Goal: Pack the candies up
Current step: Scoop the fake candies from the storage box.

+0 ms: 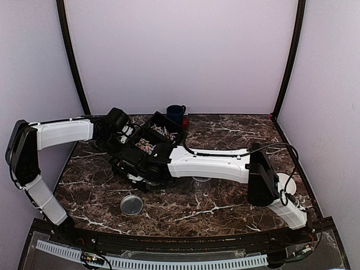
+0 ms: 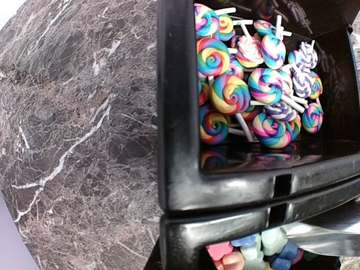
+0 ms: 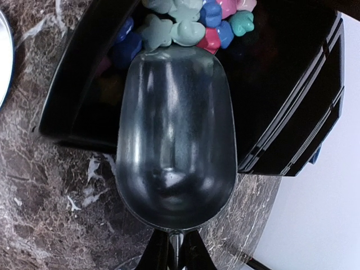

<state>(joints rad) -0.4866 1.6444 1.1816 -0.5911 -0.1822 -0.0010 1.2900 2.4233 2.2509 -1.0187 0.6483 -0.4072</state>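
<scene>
candies (image 3: 191,25): pastel chunks piled in one black bin (image 3: 292,101) compartment, touching the lip of the metal scoop (image 3: 174,140) at its 12 o'clock. right gripper (image 3: 171,256) clenched on the scoop handle. swirl lollipops (image 2: 253,84) fill the adjacent compartment. left gripper (image 1: 121,126) closed, at the bin's 9 o'clock; can't tell whether it grips anything.

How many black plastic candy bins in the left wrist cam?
2. One black plastic bin, upper right, holds rainbow swirl lollipops; the second bin, at the bottom edge, holds pastel chunky candies. More may lie outside the frame.
</scene>
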